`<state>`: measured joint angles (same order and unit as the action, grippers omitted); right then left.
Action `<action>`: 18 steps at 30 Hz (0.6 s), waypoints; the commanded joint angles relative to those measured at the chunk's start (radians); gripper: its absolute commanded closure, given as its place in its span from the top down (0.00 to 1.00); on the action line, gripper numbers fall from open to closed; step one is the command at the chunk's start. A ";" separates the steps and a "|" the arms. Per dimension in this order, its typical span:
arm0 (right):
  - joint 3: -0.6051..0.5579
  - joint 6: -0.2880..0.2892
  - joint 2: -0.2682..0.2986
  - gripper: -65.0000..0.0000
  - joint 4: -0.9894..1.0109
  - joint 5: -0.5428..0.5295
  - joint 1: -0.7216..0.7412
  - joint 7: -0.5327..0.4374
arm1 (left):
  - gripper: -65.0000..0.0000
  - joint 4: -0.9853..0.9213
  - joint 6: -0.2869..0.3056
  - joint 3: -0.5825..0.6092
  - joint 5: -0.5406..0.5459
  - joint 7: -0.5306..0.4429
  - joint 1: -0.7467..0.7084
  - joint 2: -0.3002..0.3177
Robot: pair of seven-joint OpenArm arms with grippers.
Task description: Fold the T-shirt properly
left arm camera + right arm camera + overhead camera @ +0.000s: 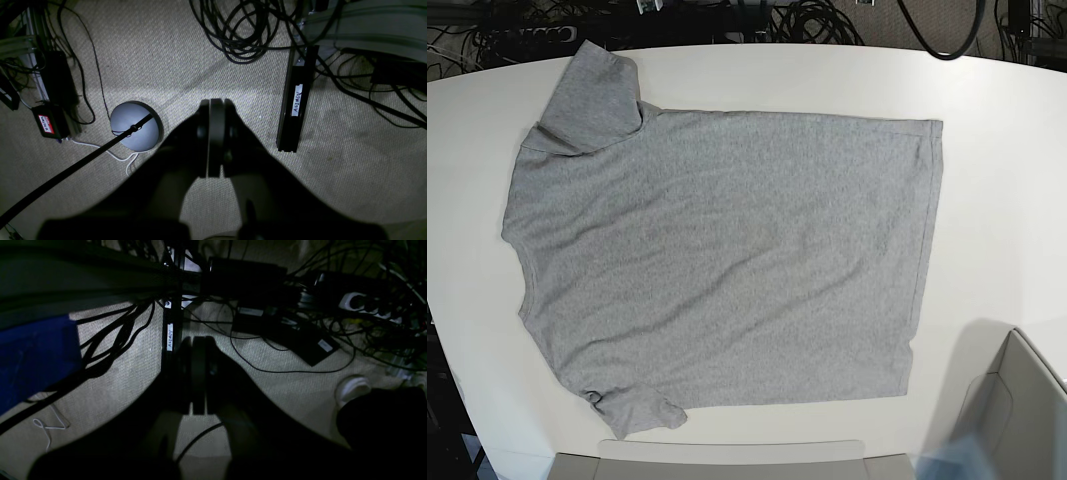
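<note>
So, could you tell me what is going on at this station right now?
A grey T-shirt lies spread flat and unfolded on the white table, plain side up, collar toward the left of the base view. Neither arm shows over the table. Both wrist cameras look down at carpet and cables: the left gripper and the right gripper are shut and hold nothing. No fold has been made yet.

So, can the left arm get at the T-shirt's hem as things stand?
Probably yes, though not at once. The T-shirt lies flat and uncovered on the table, hem edge free. But the left tool hangs shut over floor cables, off the table, so it must travel first.
</note>
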<state>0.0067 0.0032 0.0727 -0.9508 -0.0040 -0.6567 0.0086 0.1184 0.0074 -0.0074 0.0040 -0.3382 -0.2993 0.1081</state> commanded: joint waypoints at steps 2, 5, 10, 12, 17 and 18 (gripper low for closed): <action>-0.001 0.004 0.002 0.01 -0.003 -0.003 -0.016 -0.008 | 0.02 -0.001 -0.004 -0.001 0.003 -0.003 -0.015 0.003; -0.001 0.004 0.002 0.01 -0.003 -0.003 -0.015 -0.008 | 0.02 -0.001 -0.004 -0.001 0.003 -0.003 -0.015 0.003; -0.001 0.004 0.002 0.01 -0.001 -0.003 -0.013 -0.008 | 0.02 -0.001 -0.004 -0.001 0.003 -0.003 -0.013 0.003; -0.003 0.004 0.002 0.01 -0.001 -0.003 -0.013 -0.008 | 0.02 -0.001 -0.004 -0.001 0.003 -0.003 -0.013 0.003; -0.004 0.004 0.002 0.01 0.002 -0.003 -0.002 -0.008 | 0.02 -0.001 -0.004 -0.001 0.003 -0.003 -0.013 0.003; -0.004 0.004 0.002 0.01 0.013 -0.003 0.001 -0.008 | 0.02 -0.001 -0.004 -0.001 0.003 -0.003 -0.013 0.003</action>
<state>0.0036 0.0036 0.0734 -0.9325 -0.0044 -0.6441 0.0105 0.1184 0.0074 -0.0074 0.0036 -0.3382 -0.2989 0.1081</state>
